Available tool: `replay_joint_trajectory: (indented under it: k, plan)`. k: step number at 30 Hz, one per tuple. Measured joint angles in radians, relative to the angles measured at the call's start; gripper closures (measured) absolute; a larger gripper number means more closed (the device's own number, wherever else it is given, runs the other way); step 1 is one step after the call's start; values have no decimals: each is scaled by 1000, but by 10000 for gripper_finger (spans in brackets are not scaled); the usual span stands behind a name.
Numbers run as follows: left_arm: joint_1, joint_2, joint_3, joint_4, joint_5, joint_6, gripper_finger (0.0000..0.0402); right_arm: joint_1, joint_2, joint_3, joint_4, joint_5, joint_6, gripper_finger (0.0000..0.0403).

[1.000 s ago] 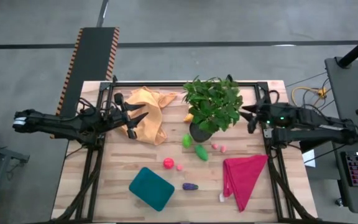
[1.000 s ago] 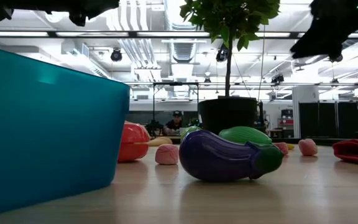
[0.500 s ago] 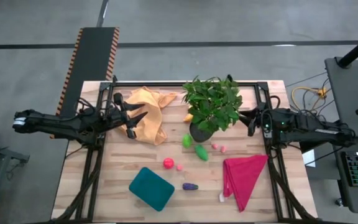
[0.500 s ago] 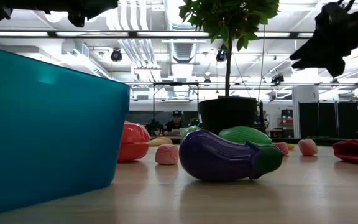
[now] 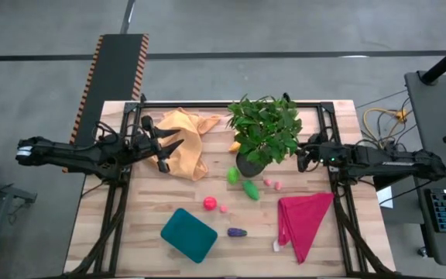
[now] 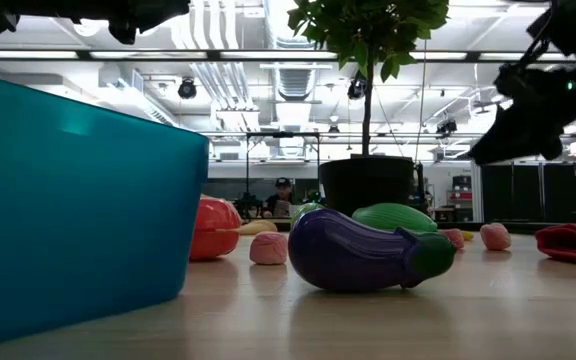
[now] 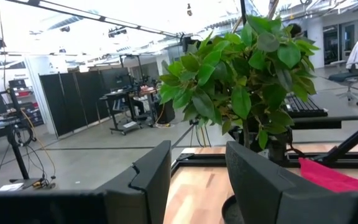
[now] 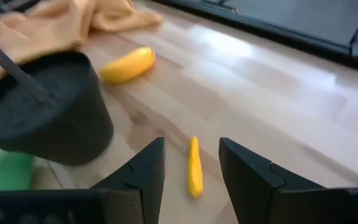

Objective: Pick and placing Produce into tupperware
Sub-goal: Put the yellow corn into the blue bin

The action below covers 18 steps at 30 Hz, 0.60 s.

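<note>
Produce lies loose near the middle of the pale wooden worktop (image 5: pixel 153 252): a purple toy eggplant (image 5: pixel 237 232), a red round fruit (image 5: pixel 209 203), small pink pieces (image 5: pixel 224 208) and green vegetables (image 5: pixel 250 189). Beside the eggplant, toward the front edge, sits the teal-green rectangular plastic tub (image 5: pixel 189 235), with nothing visible in it. Left end effector (image 5: pixel 178 146) hovers over the orange-yellow cloth (image 5: pixel 184 139), fingers apart and empty. Right end effector (image 5: pixel 302 160) hangs beside the leafy potted plant (image 5: pixel 265 130), fingers apart, above a yellow toy banana (image 8: pixel 127 65).
</note>
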Motion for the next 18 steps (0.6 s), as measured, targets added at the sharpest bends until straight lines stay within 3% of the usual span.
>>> replay_joint_trajectory:
  k: [9,18]
  plan:
    - [0,1,-12,-2,0,0,262,0,71,-110,162,-2,-11,259]
    - [0,20,-12,0,0,0,262,0,221,-184,366,-9,-53,253]
